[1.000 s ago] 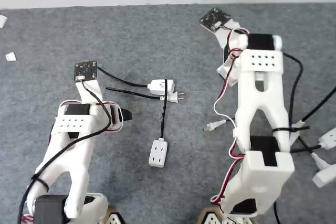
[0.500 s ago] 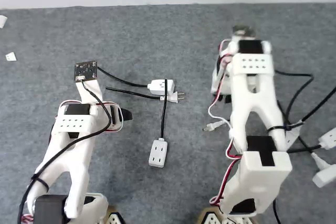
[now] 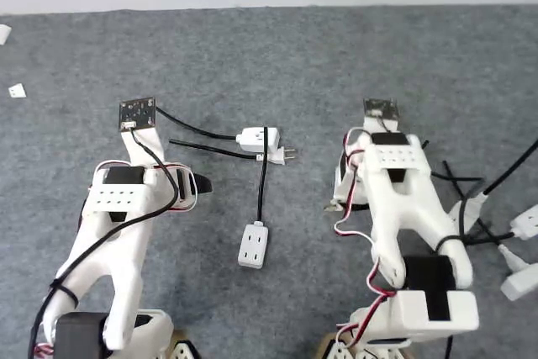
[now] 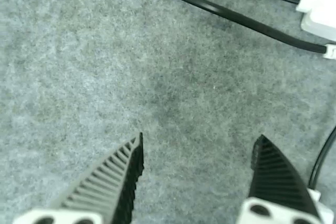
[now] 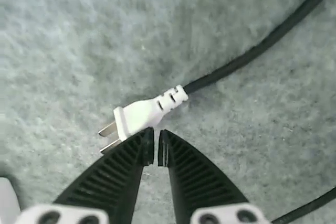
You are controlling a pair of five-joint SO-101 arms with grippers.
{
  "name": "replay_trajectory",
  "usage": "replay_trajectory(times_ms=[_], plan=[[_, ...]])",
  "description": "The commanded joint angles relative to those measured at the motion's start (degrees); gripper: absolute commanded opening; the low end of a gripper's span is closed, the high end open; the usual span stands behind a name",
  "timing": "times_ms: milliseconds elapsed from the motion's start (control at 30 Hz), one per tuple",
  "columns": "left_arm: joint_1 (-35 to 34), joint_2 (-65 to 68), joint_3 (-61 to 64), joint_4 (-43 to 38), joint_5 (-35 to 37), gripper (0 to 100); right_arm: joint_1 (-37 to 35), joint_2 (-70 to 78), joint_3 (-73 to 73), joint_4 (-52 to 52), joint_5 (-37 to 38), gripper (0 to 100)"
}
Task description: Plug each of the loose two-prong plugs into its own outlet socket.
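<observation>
Step in hand, as I judge it: pickup of a loose plug by the right arm, with no plug held yet. In the right wrist view, the right end effector [image 5: 156,131] has its fingers together with nothing between them. The tips sit just beside the body of a white two-prong plug [image 5: 137,119], which lies flat on the grey table [image 5: 63,35] with its black cord [image 5: 252,51] running away from it. The next move, in my judgement, calls for spreading the fingers, centring them across the plug body clear of the prongs, lowering, then clamping. Pressing down as they stand would likely push the plug aside. The left end effector [image 4: 199,142] has its fingers apart above bare table and holds nothing; a white fitting [image 4: 320,9] and black cords lie near it. The high view supplies the layout that the wrist views lack. A socket block [image 3: 253,245] lies at 6 o'clock from the table centre, between the two arms. Its cord runs toward 12 o'clock, past a second plug [image 3: 284,155] at the centre whose prongs point to 3 o'clock. More white cord ends [image 3: 525,223] lie at the 3 o'clock edge. The right wrist view gives the tip-to-plug relation, which the high view, looking down on the arm's upper side, does not resolve.
</observation>
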Motion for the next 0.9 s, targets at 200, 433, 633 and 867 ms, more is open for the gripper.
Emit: replay_trajectory(times_ms=[200,433,633,867], plan=[[-0.4,-0.8,-1.3,-0.8,-0.5,31,-0.7,-10.9,-1.5,-4.2,-2.4,2.3],[-0.4,-0.8,-1.3,-0.8,-0.5,31,-1.5,-3.1,-1.2,-8.1,-2.5,2.3],[-0.4,-0.8,-1.3,-0.8,-0.5,31,1.5,1.4,-2.5,-4.7,0.9,1.7],[-0.4,-0.8,-1.3,-0.8,-0.5,31,2.2,-9.2,6.2,-5.1,1.2,0.8]])
